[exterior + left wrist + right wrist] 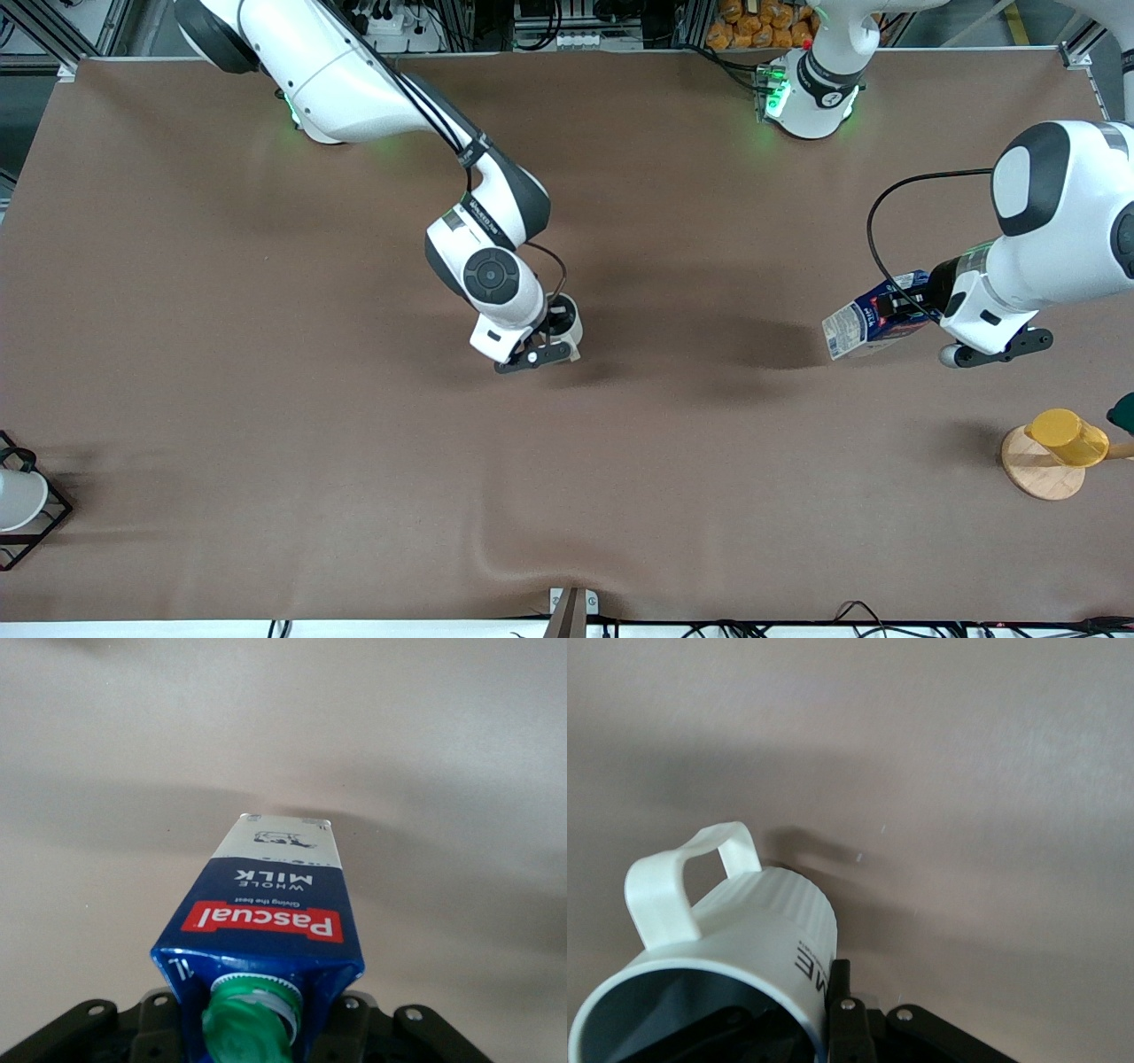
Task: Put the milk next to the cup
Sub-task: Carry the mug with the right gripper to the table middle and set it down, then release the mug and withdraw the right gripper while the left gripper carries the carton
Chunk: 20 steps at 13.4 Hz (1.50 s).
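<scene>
We observed the left gripper (pixel 921 306) clamped on the cap end of the milk (pixel 873 317), a small dark blue gable-top carton with a green round cap (pixel 251 1017), a red label band and a white lower part. The carton was held nearly upright above the brown table covering (pixel 266 354) toward the left arm's end of the table, its white base pointing away from the gripper and casting a shadow on the surface below.

We recorded the right gripper (pixel 551 335) at the middle of the table, its fingers (pixel 840 1010) closed over the rim of the cup (pixel 567 321), a light grey-beige ribbed mug with a small loop handle (pixel 678 881) and a grey inside. Milk and cup were well apart.

Nearer the front camera than the milk, a yellow cup (pixel 1067 436) lay on a round wooden stand (pixel 1036 470). At the right arm's end of the table, a white cup (pixel 18 498) sat in a black wire rack (pixel 40 523).
</scene>
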Available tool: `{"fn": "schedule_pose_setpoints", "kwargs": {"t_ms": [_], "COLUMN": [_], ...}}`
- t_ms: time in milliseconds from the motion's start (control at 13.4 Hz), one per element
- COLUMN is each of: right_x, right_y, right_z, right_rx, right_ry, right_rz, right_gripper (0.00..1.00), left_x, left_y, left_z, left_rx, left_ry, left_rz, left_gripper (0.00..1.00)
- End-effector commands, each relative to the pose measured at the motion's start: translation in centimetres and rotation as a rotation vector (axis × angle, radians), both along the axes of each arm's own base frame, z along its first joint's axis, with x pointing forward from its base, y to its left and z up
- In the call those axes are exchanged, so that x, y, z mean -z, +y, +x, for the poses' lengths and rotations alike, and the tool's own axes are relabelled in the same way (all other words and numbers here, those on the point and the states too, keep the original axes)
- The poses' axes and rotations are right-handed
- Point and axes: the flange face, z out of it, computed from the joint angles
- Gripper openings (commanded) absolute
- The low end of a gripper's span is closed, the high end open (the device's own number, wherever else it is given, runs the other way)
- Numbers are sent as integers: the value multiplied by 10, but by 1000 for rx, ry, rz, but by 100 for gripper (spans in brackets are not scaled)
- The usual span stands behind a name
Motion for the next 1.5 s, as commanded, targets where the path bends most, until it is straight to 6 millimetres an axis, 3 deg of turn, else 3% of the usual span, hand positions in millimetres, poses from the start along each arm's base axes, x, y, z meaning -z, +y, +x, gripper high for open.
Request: {"fn": "schedule_pose_setpoints", "kwargs": {"t_ms": [0,75,150,299,374,598,748,972,1271,1421], "right_x": [-2,-3,-8,-27,-35,-109,-151,-192,-217,-228], "right_y": [-1,-3,-3,-3,-14,-68,-125,-223,-351,-386], "right_z": [14,17,19,23,31,62,81,99,105,86], "right_rx": [58,65,67,75,94,171,243,347,262,229], "right_ry": [-26,-28,-37,-56,-61,-79,-69,-23,-49,-56], "right_rz": [12,12,14,28,34,42,15,-40,-48,-58], "right_gripper": [0,35,99,100,100,100,100,100,100,100], "left_x": [-27,-31,-32,-31,-30,-32,-34,-63,-66,-58], "left_y": [-2,-9,-18,-27,-34,-43,-65,-125,-242,-283], "left_z": [-10,-13,-14,-15,-16,-21,-30,-64,-104,-115], "left_rx": [92,106,117,122,129,140,143,113,31,29], "left_ry": [-33,-40,-40,-38,-35,-18,16,35,7,-6], "left_rz": [8,7,6,4,4,4,6,14,-5,-27], "left_gripper": [50,50,46,46,47,47,47,47,47,47]}}
